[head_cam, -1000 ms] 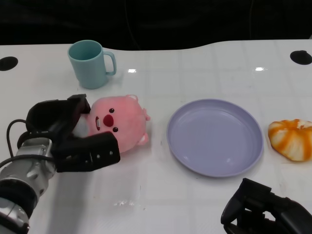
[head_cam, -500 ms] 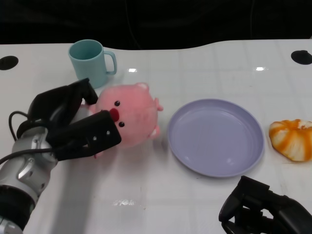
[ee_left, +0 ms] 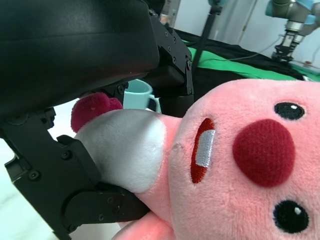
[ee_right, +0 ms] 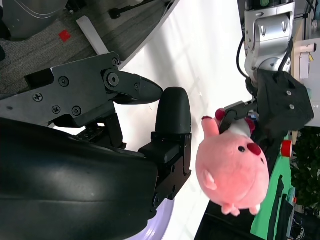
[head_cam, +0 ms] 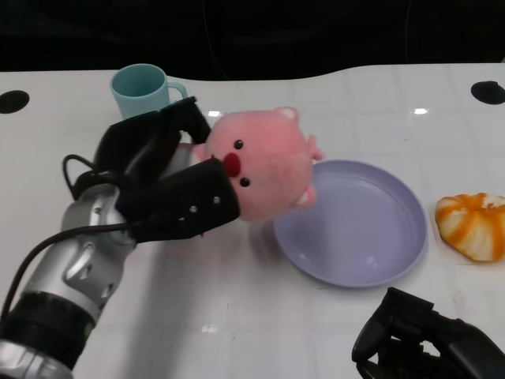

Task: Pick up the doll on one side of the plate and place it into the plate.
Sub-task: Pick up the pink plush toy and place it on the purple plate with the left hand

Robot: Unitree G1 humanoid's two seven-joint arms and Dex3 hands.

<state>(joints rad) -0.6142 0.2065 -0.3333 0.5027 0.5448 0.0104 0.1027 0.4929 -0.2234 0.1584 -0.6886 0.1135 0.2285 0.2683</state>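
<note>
Here the pink doll (head_cam: 264, 170) is held up by the left hand (head_cam: 162, 185), lifted off the table and just over the left rim of the purple plate (head_cam: 351, 225).

No brand, label or writing can be read in any view. The doll is gripped between the black fingers (ee_left: 100, 200) at its white belly. The right hand (head_cam: 426, 343) is seen at the near right, holding nothing; its fingers look curled in. A glossy white table (head_cam: 260, 316) is shown, with a teal mug (head_cam: 142, 88) at the far left and an orange-and-white toy (head_cam: 473, 225) right of the plate. Green cloth and other robot arms are seen in the room behind.
</note>
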